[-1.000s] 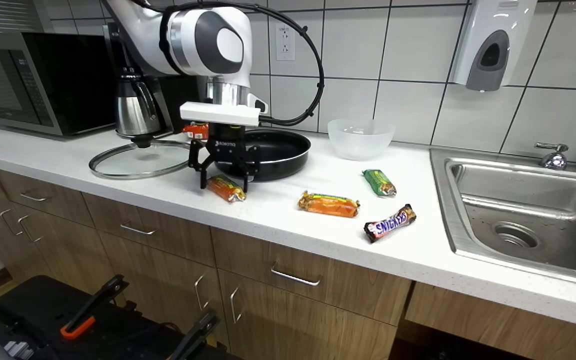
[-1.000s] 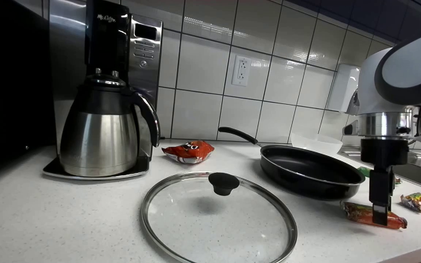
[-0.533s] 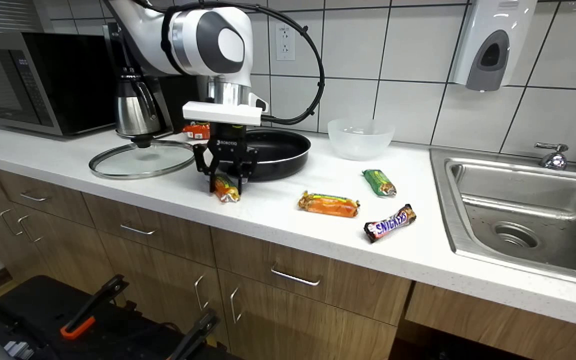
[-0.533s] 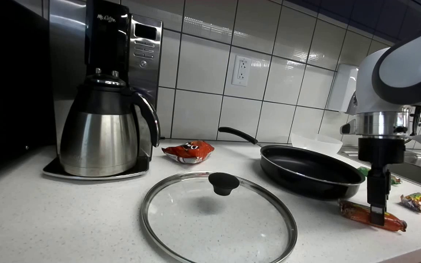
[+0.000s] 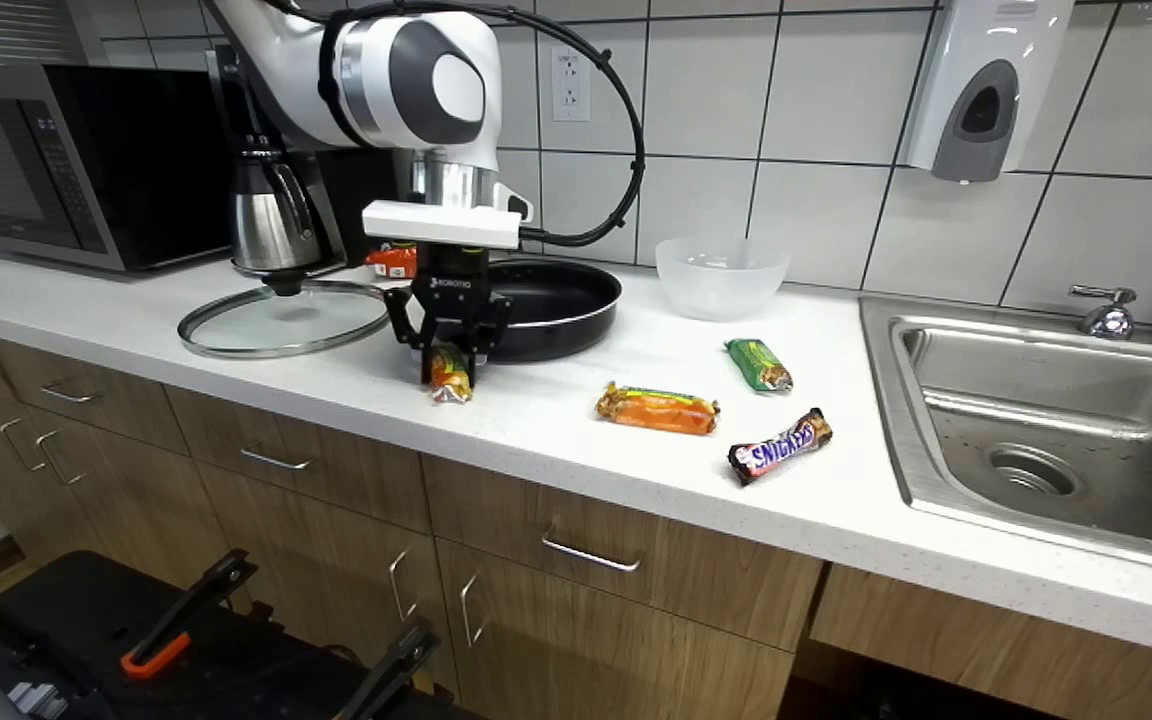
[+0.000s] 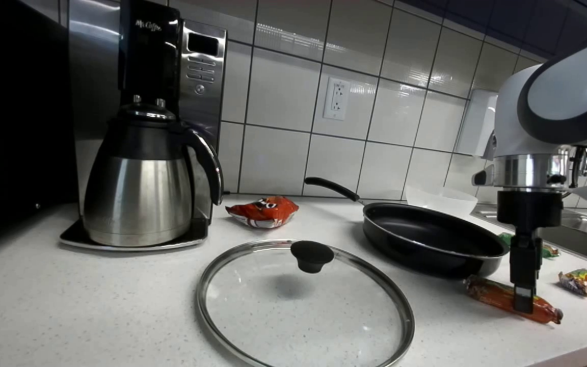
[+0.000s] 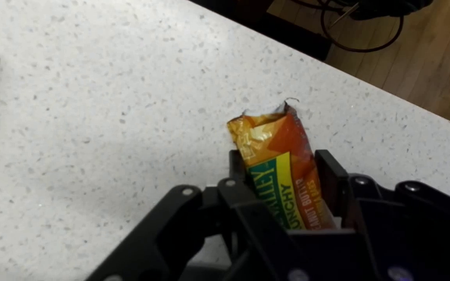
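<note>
your gripper (image 5: 449, 368) is low at the counter (image 5: 536, 390), astride the orange granola bar (image 7: 279, 164). fingers (image 7: 330, 171) clamped on the bar's long sides: in the wrist view both meet the wrapper, label showing between them, crimped end sticking out past the tips toward the counter's front edge. bar lies on the counter in front of the black pan (image 6: 421, 260), its other end right by the pan; can't tell if those touch. glass lid (image 6: 306, 306) lies flat on your counter on the microwave (image 5: 86, 165) side, knob (image 6: 312, 255) up, apart from the bar. going the other way, toward the sink (image 5: 901, 400): second orange bar (image 5: 658, 410) closest to your gripper, then the green bar (image 5: 760, 365) and the snickers bar (image 5: 781, 447) near each other, all lying loose. frosted bowl (image 5: 721, 278) stands between the pan and the sink, close to the tiled wall (image 5: 706, 100). red snack bag (image 6: 263, 211) sits behind the lid, near the coffee maker (image 6: 148, 61); steel carafe (image 6: 138, 199) is in place on the coffee maker's base. soap dispenser (image 5: 976, 100) hangs on the wall by the sink. in an exterior view you also get wood drawers (image 5: 696, 575) below the counter.
</note>
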Controlling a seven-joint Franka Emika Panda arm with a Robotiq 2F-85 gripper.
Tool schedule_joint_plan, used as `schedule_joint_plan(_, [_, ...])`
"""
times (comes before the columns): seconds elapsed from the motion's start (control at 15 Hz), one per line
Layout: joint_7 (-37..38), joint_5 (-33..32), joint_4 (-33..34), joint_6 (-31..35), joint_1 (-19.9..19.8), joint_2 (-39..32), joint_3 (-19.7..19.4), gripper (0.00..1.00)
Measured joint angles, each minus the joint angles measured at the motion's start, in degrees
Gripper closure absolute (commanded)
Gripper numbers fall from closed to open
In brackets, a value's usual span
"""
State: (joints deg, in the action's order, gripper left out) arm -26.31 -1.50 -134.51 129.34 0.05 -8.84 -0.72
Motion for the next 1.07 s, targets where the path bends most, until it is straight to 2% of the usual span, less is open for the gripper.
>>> schedule_joint_plan(0.33, [-0.1, 0.3, -0.8, -0.1, 0.1, 1.1, 1.9, 0.82])
schedule_joint_plan(0.73, [-0.1, 2.2, -4.1, -0.1, 2.0, 5.1, 4.4, 0.82])
schedule_joint_plan(1.07, [-0.1, 3.0, -7.0, -0.1, 3.7, 9.8, 4.8, 0.82])
